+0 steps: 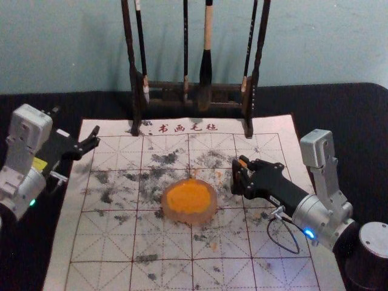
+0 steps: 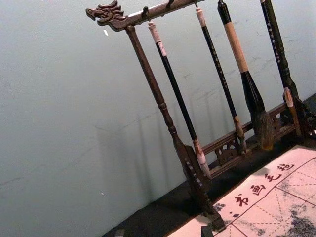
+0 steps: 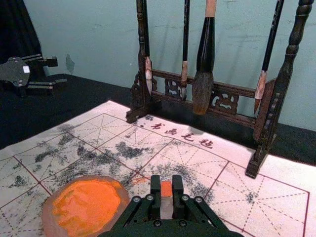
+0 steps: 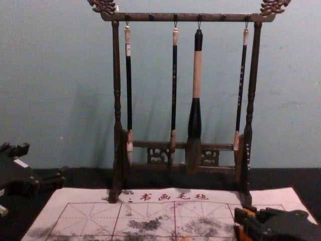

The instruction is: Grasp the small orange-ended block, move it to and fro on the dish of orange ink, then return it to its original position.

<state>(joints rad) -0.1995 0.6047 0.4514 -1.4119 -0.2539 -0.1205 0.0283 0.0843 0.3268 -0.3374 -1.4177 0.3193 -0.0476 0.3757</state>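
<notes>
Pale blue-green wall (image 1: pixel 66 48) stands behind a dark table (image 1: pixel 354 115), on which a gridded white mat (image 1: pixel 115 260) lies, blotched with grey-black smudges. At the mat's twelve o'clock is a dark wooden rack (image 1: pixel 163 86) hung with four brushes (image 1: pixel 207 66).

Near the middle of the mat sits the dish (image 1: pixel 190 217), round and pinkish, its orange ink (image 1: pixel 189 197) thick and unevenly spread. At the dish's two o'clock, just beside it, the right gripper (image 1: pixel 239 176) has its fingers closed on the block (image 3: pixel 166 189), one on each side. In the right wrist view the block shows a flat, bright orange end, squarish, above a paler greyish part; in the chest view, toward four o'clock, it is an orange sliver by the fingers. Whether it touches the mat, I cannot tell.

Parked at the dish's ten o'clock, the left gripper (image 1: pixel 96 137) has its fingers spread, with nothing between them.
</notes>
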